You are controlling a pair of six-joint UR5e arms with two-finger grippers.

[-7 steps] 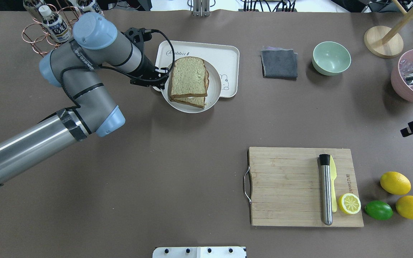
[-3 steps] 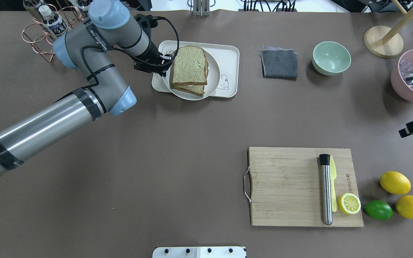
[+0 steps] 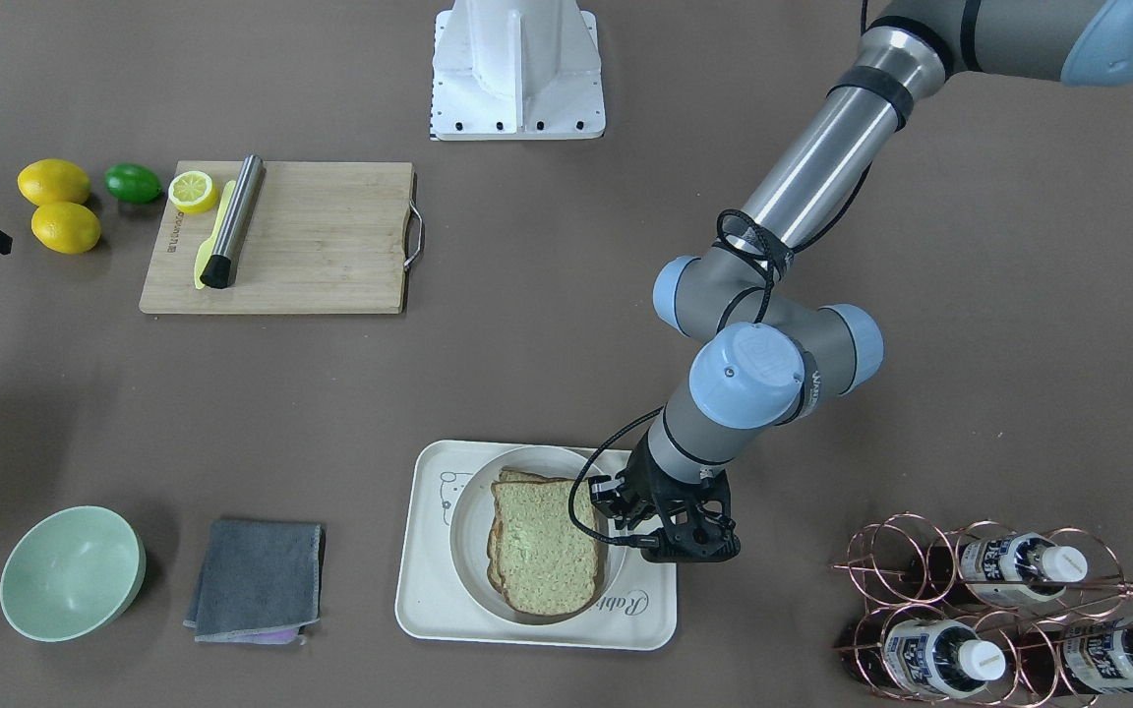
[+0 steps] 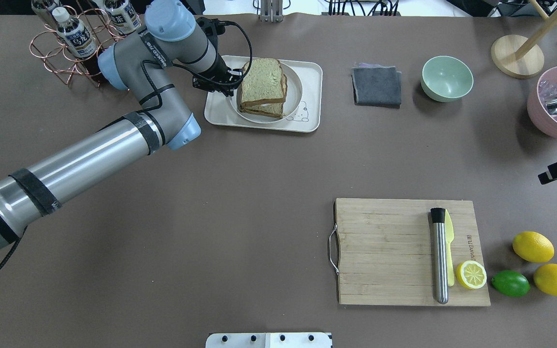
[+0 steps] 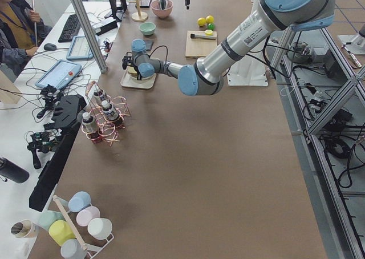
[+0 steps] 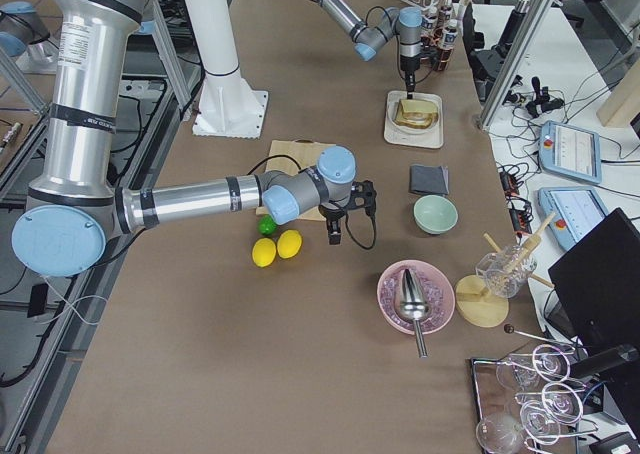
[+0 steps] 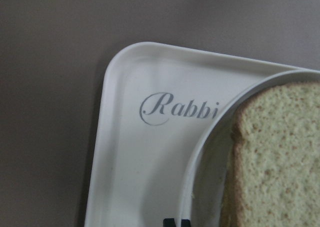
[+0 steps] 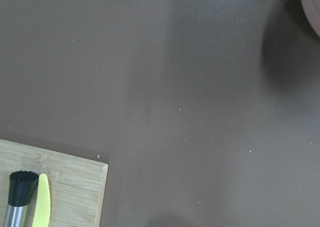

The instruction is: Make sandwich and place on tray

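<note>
starting to release the white dish (image 4: 296, 93) — left fingers (image 7: 170, 222), sandwich (image 4: 262, 77) aboard, over the "rabbi" tray (image 4: 310, 72) — right fingers (image 6: 334, 232) open and empty

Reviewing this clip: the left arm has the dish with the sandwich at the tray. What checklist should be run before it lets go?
1. Dish inside the tray's outline: ok.
2. Dish resting on the tray, not held above it: cannot tell.
3. Sandwich stacked and fully on the dish: ok.
4. Left gripper fingers starting to open at the dish's rim: ok.
5. Right gripper far from the tray: ok.
6. Room between the left arm and the bottle rack for backing out: ok.
</note>
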